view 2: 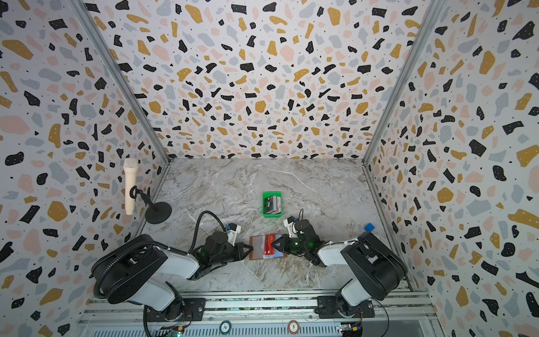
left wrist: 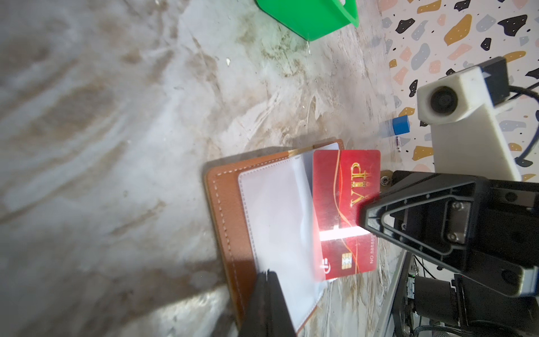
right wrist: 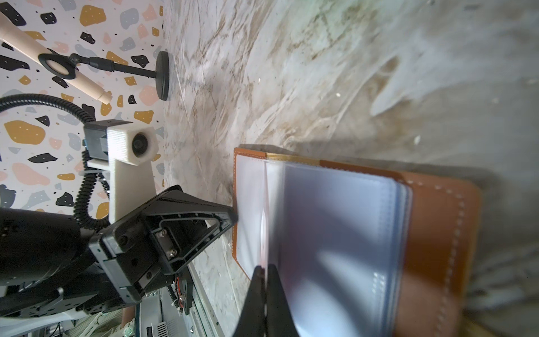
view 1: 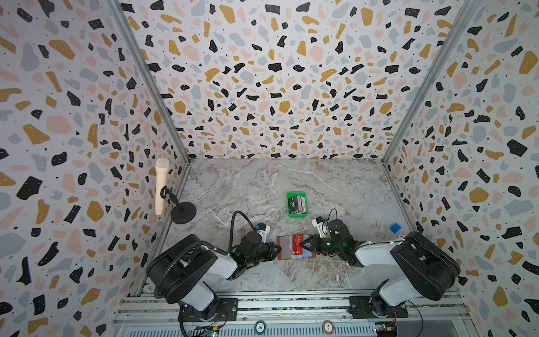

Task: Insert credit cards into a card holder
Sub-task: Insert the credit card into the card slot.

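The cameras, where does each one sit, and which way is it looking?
Top views: high up, side by side, looking down at the marble table; the left arm and right arm show whole.
Left wrist: on the left arm, looking past the left claw at the red card and the right claw.
Right wrist: on the right arm, looking past the right claw at the left claw.
Shared: all views show the card holder.

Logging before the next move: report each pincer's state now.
Left pincer: shut, pinching the edge of the open card holder.
Right pincer: shut on the red card, held over the card holder.
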`<state>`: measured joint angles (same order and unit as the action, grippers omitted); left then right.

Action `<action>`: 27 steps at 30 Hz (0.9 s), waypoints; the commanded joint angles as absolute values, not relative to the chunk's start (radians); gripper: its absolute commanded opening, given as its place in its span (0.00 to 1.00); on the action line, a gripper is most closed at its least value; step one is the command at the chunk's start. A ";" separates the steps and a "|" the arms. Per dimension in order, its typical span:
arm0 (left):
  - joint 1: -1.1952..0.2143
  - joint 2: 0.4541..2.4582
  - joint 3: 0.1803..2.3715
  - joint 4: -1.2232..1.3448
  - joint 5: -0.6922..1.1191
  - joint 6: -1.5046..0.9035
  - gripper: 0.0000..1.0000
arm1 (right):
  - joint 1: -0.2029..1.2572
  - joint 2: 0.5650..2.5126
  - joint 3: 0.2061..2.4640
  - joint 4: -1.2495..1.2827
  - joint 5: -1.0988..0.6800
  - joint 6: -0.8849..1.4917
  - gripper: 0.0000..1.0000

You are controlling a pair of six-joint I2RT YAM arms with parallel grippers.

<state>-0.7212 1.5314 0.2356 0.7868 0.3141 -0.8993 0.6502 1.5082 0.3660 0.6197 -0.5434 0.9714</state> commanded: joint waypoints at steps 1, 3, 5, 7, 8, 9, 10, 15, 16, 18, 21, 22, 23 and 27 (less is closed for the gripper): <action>-0.726 1.514 0.218 0.798 0.326 -0.909 0.00 | 0.653 1.508 0.359 0.628 -0.554 0.983 0.00; -0.725 1.511 0.217 0.797 0.325 -0.909 0.00 | 0.652 1.510 0.358 0.627 -0.557 0.986 0.00; -0.725 1.511 0.218 0.798 0.327 -0.909 0.00 | 0.653 1.516 0.360 0.629 -0.565 0.988 0.00; -0.726 1.511 0.218 0.799 0.326 -0.910 0.00 | 0.653 1.523 0.362 0.629 -0.575 0.989 0.00; -0.725 1.514 0.218 0.798 0.326 -0.910 0.00 | 0.652 1.527 0.362 0.630 -0.581 0.992 0.00; -0.726 1.514 0.217 0.797 0.326 -0.909 0.00 | 0.652 1.528 0.362 0.633 -0.584 0.994 0.00; -0.726 1.514 0.219 0.799 0.326 -0.909 0.00 | 0.652 1.532 0.363 0.633 -0.587 0.994 0.00; -0.725 1.520 0.218 0.803 0.330 -0.911 0.00 | 0.651 1.545 0.366 0.643 -0.614 0.987 0.00; -0.726 1.520 0.218 0.804 0.330 -0.911 0.00 | 0.651 1.548 0.368 0.646 -0.619 0.985 0.00; -0.726 1.519 0.218 0.803 0.329 -0.910 0.00 | 0.651 1.552 0.371 0.643 -0.627 0.982 0.00; -0.726 1.520 0.221 0.801 0.329 -0.910 0.00 | 0.651 1.556 0.370 0.647 -0.633 0.981 0.00; -0.726 1.519 0.220 0.801 0.330 -0.911 0.00 | 0.652 1.557 0.370 0.651 -0.635 0.981 0.00; -0.726 1.521 0.221 0.801 0.331 -0.911 0.00 | 0.652 1.556 0.372 0.649 -0.638 0.978 0.00; -0.726 1.519 0.221 0.799 0.329 -0.914 0.00 | 0.650 1.564 0.379 0.652 -0.651 0.969 0.00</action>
<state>-0.7212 1.5238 0.2291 0.7864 0.3168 -0.9096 0.6502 1.5532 0.3653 0.6518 -0.6189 0.9855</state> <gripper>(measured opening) 0.046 0.047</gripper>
